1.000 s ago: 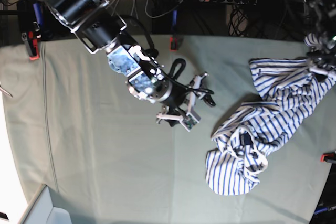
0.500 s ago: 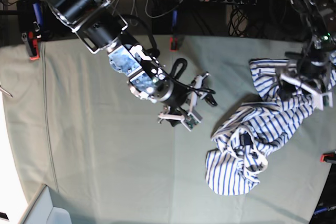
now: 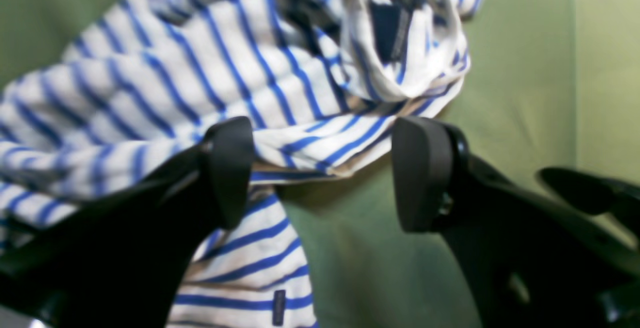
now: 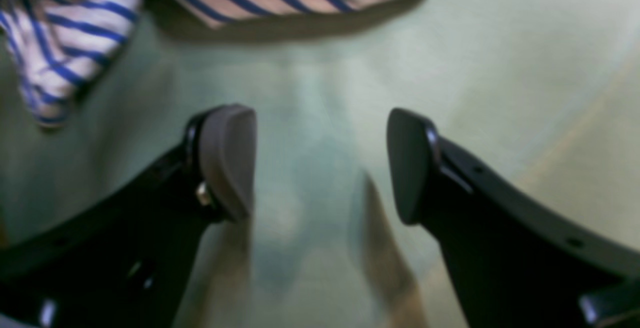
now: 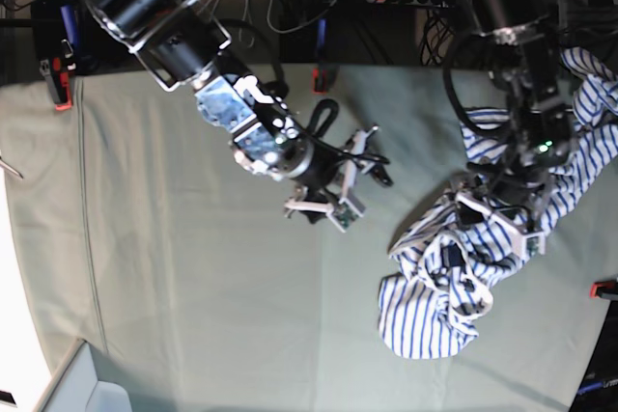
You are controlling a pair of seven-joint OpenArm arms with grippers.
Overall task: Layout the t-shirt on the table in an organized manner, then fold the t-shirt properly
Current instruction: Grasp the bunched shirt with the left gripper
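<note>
While the t-shirt [image 5: 473, 267] lies crumpled near the bench's [image 5: 174, 277] right edge, both arms hover.
The left gripper [image 3: 322, 175] hangs over the striped folds, jaws spread, pinching nothing; the right gripper [image 4: 320, 165] is above bare cloth mid-bench, jaws spread wide.

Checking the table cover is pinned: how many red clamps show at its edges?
3: one red clamp at the far left corner, one mid far edge, one at the right edge. Others may hide outside the view.
</note>
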